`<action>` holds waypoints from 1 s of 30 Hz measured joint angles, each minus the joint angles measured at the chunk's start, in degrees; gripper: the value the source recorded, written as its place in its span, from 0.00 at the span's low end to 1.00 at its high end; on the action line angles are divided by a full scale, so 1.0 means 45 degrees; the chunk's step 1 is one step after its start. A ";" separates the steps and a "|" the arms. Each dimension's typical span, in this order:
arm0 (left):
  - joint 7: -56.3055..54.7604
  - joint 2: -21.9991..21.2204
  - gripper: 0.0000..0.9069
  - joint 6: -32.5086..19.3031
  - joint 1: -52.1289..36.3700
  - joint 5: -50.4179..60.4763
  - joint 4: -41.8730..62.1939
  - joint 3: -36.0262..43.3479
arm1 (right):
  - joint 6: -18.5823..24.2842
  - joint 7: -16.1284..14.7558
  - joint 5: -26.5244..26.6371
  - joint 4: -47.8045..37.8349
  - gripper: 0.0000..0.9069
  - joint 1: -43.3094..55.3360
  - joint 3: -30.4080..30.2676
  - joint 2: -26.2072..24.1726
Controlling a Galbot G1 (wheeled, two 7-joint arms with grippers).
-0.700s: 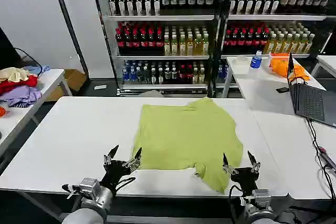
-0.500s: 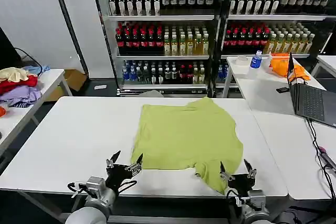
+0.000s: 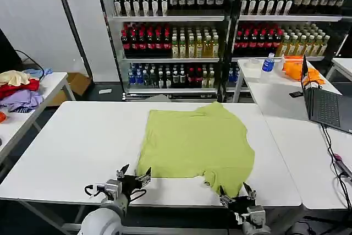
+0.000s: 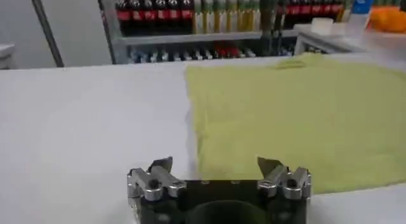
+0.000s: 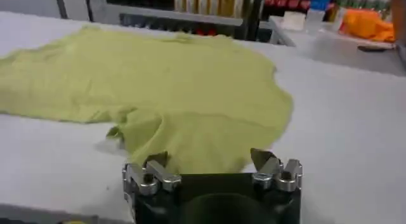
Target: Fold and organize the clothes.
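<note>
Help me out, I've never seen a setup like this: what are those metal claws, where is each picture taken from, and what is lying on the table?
The claws are the grippers of a two-armed robot. One picture looks down from its head; the other two come from cameras on its wrists. In the head view the left gripper and the right gripper sit at the near edge of the white table, both open and holding nothing. Each wrist view looks past that arm's own open gripper, left and right, toward the lime T-shirt, which lies spread out flat. Behind stand shelves of bottles; a laptop sits on a side table.
</note>
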 measured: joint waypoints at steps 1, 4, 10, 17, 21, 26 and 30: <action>-0.0046 -0.0021 1.00 0.0020 -0.0005 -0.0057 0.0042 0.0002 | -0.0015 0.0015 0.0008 0.0012 1.00 -0.0047 0.0003 0.0031; -0.0164 -0.0050 0.40 0.0063 0.0006 -0.0245 0.0094 -0.0021 | -0.0022 0.0061 0.0030 0.0016 0.76 -0.0173 -0.0033 0.0052; -0.0258 0.0079 0.04 0.0031 0.0171 -0.0565 0.0085 -0.0086 | -0.0010 0.0144 0.0127 0.0069 0.00 -0.0358 -0.0133 0.0083; -0.0182 0.0042 0.04 -0.0106 0.0323 -0.0721 0.0107 -0.0041 | -0.0015 0.0236 0.0226 0.0165 0.00 -0.0515 -0.0117 0.0039; -0.0128 -0.0047 0.04 -0.0115 0.0391 -0.0846 0.0083 -0.0090 | -0.0006 0.0297 0.0364 0.0234 0.00 -0.0611 -0.0056 0.0022; -0.0010 -0.0145 0.04 -0.0242 0.0526 -0.1056 -0.0009 -0.0227 | 0.0073 0.0305 0.0443 0.0324 0.00 -0.0670 0.0007 -0.0005; 0.0107 -0.0133 0.04 -0.0374 0.0708 -0.1300 -0.0216 -0.0336 | 0.0219 0.0306 0.0516 0.0452 0.00 -0.0757 0.0063 -0.0068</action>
